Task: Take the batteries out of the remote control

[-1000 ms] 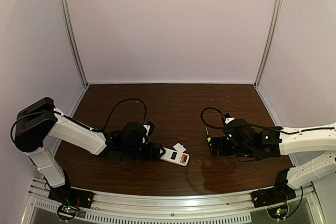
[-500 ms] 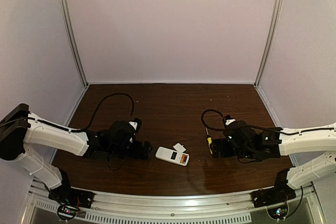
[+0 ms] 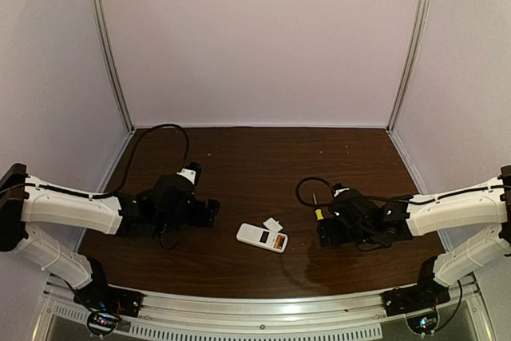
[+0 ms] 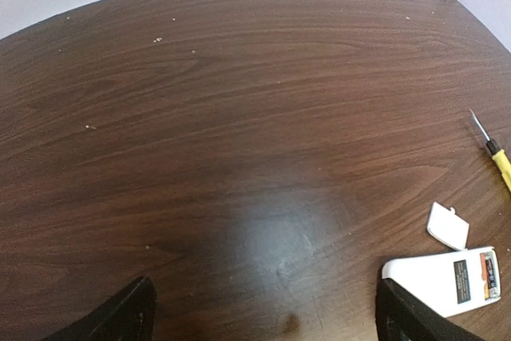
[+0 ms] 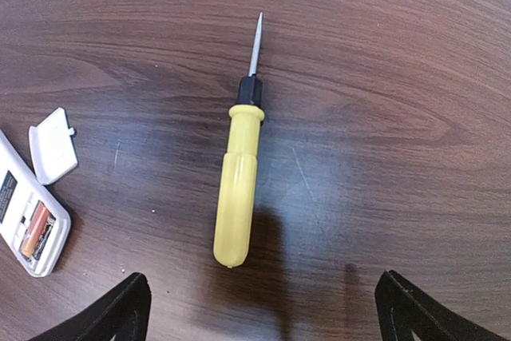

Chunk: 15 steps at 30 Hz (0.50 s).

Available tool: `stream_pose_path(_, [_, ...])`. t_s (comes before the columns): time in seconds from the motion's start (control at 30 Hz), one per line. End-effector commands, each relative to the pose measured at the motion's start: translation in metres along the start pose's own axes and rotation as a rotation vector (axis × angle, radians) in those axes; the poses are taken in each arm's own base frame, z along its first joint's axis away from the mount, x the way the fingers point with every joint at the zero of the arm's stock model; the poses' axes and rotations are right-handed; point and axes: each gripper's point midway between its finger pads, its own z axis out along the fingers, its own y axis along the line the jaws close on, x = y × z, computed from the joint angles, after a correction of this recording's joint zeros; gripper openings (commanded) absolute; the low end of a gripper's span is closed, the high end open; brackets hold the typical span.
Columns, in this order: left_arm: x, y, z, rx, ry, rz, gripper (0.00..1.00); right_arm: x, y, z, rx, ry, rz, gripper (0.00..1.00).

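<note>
1. Remote control point(image 3: 262, 237): lies flat on the table point(image 3: 263, 157), toward 6 o'clock from its centre, with the compartment open and facing up.
2. Batteries point(image 5: 36, 231): seated in the open compartment, an orange-toned one with a dark one beside it.
3. Cover piece point(image 3: 273, 224): loose, just beside the remote control at its 1 o'clock.
4. Screwdriver point(image 5: 238, 189): at the remote control's 2 o'clock, apart from it, tip toward 12 o'clock.
5. Left gripper point(image 4: 263, 317): fingers wide apart, empty, at the remote control's 9 o'clock, clear of it.
6. Right gripper point(image 5: 263, 309): fingers wide apart, holding nothing, over the 6 o'clock end of the screwdriver's handle.

Top view high, rear, facing down whole table point(image 3: 263, 149); wrist views low, close, sharing remote control point(image 4: 443, 281).
</note>
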Motion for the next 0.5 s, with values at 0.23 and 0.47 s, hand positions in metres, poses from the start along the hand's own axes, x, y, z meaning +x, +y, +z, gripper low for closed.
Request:
stream_pose_path(0.23, [-0.053,0.028,-0.007,-0.03,-0.163,-0.064,0.97,-0.009,0.009,0.009,-0.049,-0.002,0.009,0.96])
stream_pose_path(0.47, [-0.049,0.048,-0.015,-0.041,-0.205,-0.12,0.98,-0.006,0.005,0.014,-0.038,0.016,0.02,0.94])
